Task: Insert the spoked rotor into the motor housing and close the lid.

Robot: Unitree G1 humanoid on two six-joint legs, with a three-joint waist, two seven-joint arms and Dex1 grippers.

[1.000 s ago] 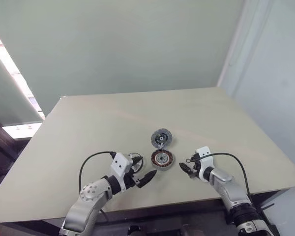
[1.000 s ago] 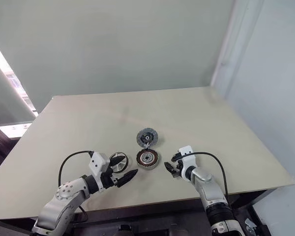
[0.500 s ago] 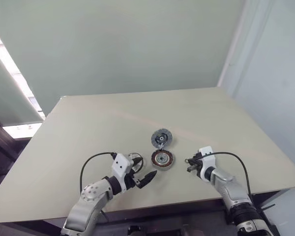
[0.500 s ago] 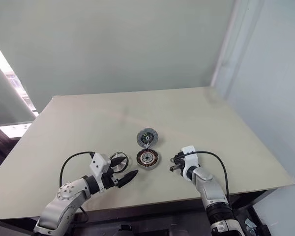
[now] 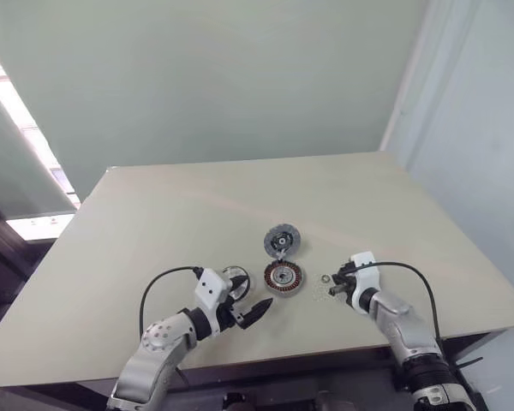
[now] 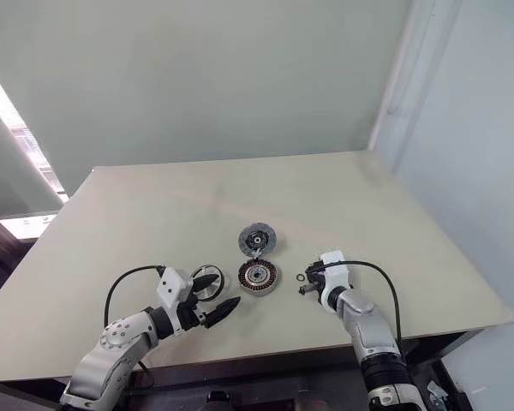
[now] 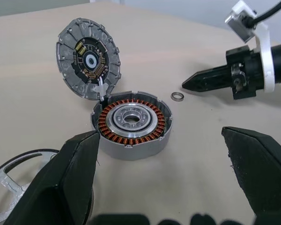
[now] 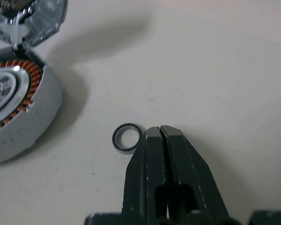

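Note:
The motor housing [image 7: 131, 124], a grey puck with copper windings around a silvery centre, lies mid-table. Its lid [image 7: 88, 58], a grey disc with a dark hub, stands tilted up at the housing's far edge. The spoked rotor [image 5: 235, 277] lies flat on the table just left of the housing, by my left gripper [image 5: 250, 295]. That gripper is open, its fingers [image 7: 70, 178] spread wide and aimed at the housing with nothing between them. My right gripper [image 8: 159, 130] is shut on nothing, its tips low over the table right of the housing.
A small dark metal ring [image 8: 126, 138] lies on the table [image 5: 154, 214] beside the right gripper's tips, between them and the housing. The table's front edge runs close under both arms. A wall rises behind the table.
The right gripper's fingers have closed from open. The left arm, housing, lid and rotor have stayed put.

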